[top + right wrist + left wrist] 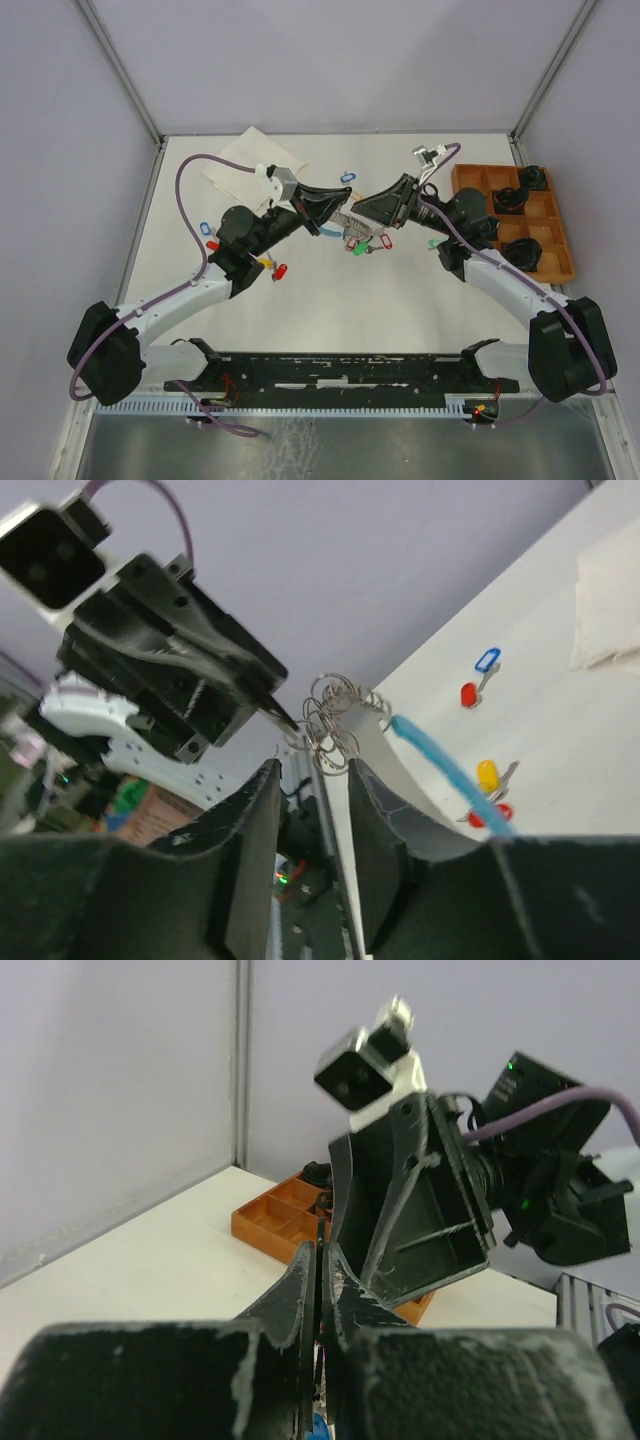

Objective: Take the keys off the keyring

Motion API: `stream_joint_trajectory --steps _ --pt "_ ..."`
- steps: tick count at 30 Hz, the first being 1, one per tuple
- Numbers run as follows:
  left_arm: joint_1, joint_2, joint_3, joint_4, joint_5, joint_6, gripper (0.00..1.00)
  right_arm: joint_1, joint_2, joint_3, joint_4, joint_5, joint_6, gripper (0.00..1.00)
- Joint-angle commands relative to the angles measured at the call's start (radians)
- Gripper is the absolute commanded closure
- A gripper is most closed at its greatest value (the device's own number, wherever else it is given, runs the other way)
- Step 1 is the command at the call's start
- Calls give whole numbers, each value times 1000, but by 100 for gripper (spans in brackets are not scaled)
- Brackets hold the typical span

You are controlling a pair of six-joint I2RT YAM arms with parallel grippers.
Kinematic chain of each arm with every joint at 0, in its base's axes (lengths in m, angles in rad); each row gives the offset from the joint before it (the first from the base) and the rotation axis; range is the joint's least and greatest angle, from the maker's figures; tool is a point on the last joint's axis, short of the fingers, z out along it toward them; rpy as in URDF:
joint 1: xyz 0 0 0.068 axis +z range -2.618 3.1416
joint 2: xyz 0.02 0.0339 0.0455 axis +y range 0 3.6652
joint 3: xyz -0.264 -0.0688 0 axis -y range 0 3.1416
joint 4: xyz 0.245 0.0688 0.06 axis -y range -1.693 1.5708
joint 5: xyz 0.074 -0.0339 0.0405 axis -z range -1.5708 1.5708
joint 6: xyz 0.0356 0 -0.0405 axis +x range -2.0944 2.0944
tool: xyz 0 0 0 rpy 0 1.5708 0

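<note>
The left gripper is lifted over the middle of the table. In its own wrist view its fingers are pressed flat together with no gap between them. From the right wrist view its tip meets a cluster of thin wire rings, so it is clamped on the keyring, which hangs clear of the table. The keyring's light-blue band curves down and away from that cluster. The right gripper faces the left one, tip to tip. Its jaws stand apart with a clear gap, and the ring cluster sits just beyond the fingertips, not between them; it grips nothing. In the top view loose keys lie on the table below the two meeting grippers, showing red and green tags. Loose keys with yellow and red tags lie on the table beside the left arm. Two more, tagged blue and red, lie further left, and one blue-tagged key lies beyond the grippers. An orange tray with dark items in its compartments stands at the right edge. A white cloth lies at the far left.
</note>
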Motion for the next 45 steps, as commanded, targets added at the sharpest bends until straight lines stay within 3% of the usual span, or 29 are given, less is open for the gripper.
stream_joint_trajectory --steps 1,6,11,16,21,28,35,45 --pt "11 -44 65 29 93 -34 97 -19 -54 135 -63 -239 -363 56" --pt "20 -57 72 4 158 -34 97 -28 -59 272 -485 -372 -781 47" --pt "38 -56 87 -12 244 -51 97 -36 -60 461 -1122 -442 -1334 46" --pt "49 -46 99 -22 298 -69 97 -53 -61 534 -1319 -464 -1540 46" --pt "51 -39 106 -20 327 -83 97 -54 -44 513 -1267 -398 -1536 48" --pt "51 -40 105 -24 350 -91 97 -62 -12 554 -1225 -369 -1510 61" --pt "51 -32 100 -19 372 -107 97 -67 8 538 -1142 -290 -1441 66" --pt "51 -22 76 21 393 -141 97 -80 105 568 -1014 -359 -1336 67"
